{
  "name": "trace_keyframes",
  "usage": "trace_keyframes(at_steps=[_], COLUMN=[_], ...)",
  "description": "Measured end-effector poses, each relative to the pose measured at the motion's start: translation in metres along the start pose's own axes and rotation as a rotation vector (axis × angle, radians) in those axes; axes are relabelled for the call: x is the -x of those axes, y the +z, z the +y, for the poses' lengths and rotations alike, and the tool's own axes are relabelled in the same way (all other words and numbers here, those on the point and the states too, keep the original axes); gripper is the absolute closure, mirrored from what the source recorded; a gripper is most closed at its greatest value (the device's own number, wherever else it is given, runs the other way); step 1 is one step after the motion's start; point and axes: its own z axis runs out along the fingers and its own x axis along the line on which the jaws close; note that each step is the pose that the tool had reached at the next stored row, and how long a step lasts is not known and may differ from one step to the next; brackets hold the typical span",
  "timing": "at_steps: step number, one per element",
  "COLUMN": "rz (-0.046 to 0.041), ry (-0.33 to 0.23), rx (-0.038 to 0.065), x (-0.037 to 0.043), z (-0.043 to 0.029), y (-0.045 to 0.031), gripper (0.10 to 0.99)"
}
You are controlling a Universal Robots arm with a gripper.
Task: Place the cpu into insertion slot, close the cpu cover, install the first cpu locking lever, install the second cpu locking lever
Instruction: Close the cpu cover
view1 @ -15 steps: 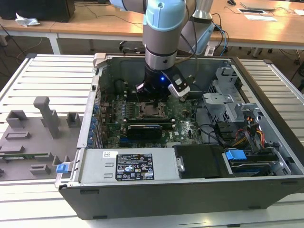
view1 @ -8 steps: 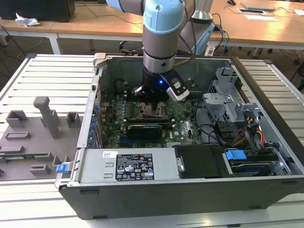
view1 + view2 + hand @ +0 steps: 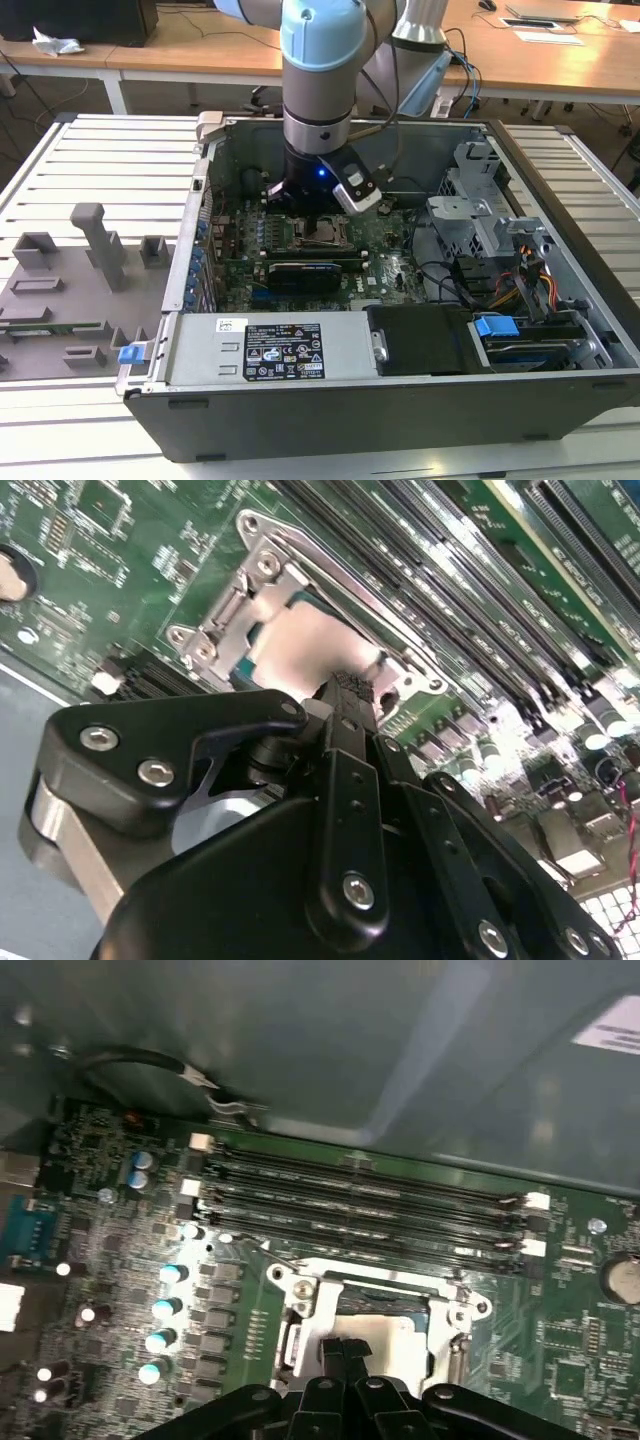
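The cpu (image 3: 305,645) lies flat in the insertion slot (image 3: 325,234), silvery top face up. The cpu cover (image 3: 262,568), a thin silvery metal frame, lies down over it. The chip shows through the cover's square window.

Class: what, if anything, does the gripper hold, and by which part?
Nothing seems held: the gripper is shut, its tips down at the edge of the cpu cover, over the cpu.
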Motion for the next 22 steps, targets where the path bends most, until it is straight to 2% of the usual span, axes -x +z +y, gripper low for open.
trace_keyframes(at_steps=[3, 8, 22], rz=[-0.0001, 0.0007, 0.0022], ry=[-0.001, -0.003, -0.011], rx=[0.000, -0.001, -0.003], x=[-0.0058, -0.0085, -0.0079], z=[0.0010, 0.0009, 0.0002], y=[0.0000, 0.0022, 0.0063], gripper=[0.980, 0.980, 0.980])
